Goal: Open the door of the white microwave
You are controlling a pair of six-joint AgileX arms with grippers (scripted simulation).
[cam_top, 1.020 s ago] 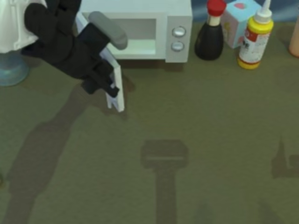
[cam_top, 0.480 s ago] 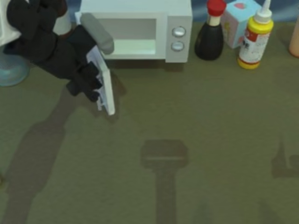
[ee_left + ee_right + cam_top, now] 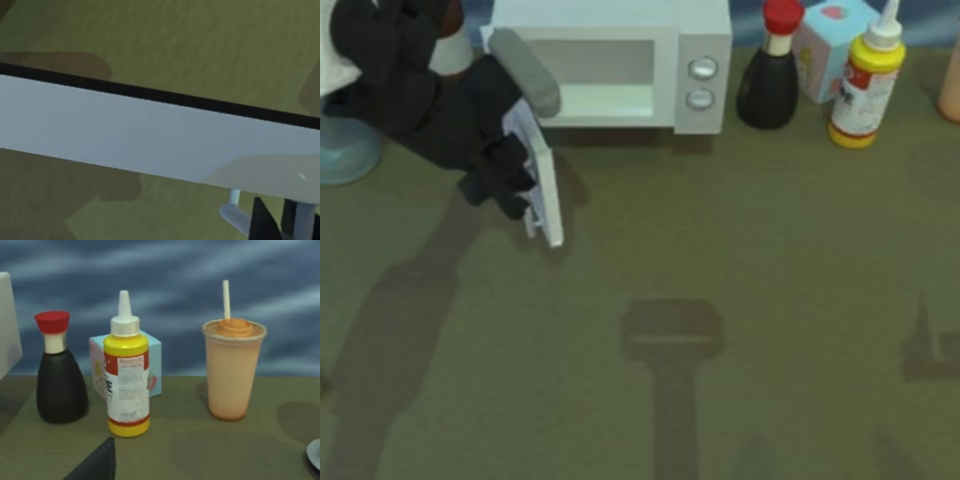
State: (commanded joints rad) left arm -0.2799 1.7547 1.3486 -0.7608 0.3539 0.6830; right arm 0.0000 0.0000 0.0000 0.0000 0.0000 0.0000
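Observation:
The white microwave (image 3: 705, 40) stands at the back of the table, its cavity showing. Its door (image 3: 546, 175) is swung out toward the front left and is seen edge-on from above. My left gripper (image 3: 520, 200) is at the door's free end, shut on the slim handle (image 3: 531, 226). In the left wrist view the door (image 3: 150, 135) crosses the picture as a pale band, with the handle (image 3: 239, 217) beside a black finger (image 3: 262, 227). My right gripper (image 3: 100, 465) is out of the top view; only a dark tip of it shows in the right wrist view.
Right of the microwave stand a dark soy sauce bottle (image 3: 770, 75), a pale blue carton (image 3: 828, 40), a yellow squeeze bottle (image 3: 865, 80) and an orange drink cup with a straw (image 3: 234, 372). A pale blue round object (image 3: 345, 150) sits at the far left.
My left gripper has drawn the door's free end leftward, swinging it wider open. Most of that happened in the first half second; since then it has barely moved.

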